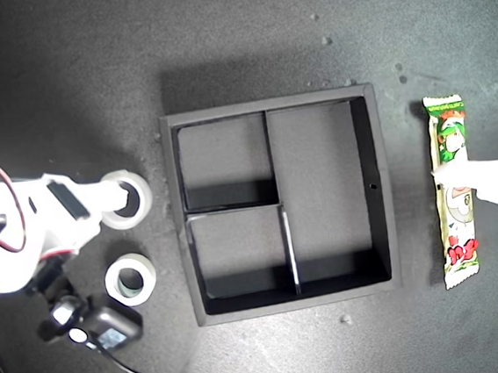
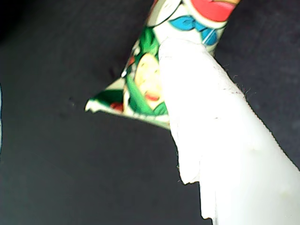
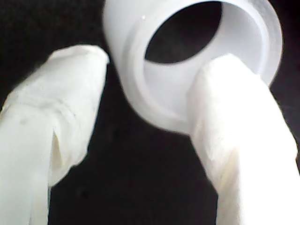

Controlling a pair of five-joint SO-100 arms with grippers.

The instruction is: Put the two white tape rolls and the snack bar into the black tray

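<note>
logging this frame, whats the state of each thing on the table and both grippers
black tray: all three compartments empty
snack bar: flat on the table outside the tray, my first gripper on it
larger tape roll: on the table, one finger in its hole
smaller tape roll: lying flat, untouched
my first gripper: on the bar, jaws unclear
my second gripper: open, straddling the roll's wall

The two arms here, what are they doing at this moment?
My second hand straddles the larger tape roll, one finger in its hole, not closed. My first hand is on the snack bar; grip unclear. The smaller roll lies untouched on the table. The tray holds nothing yet.
</note>
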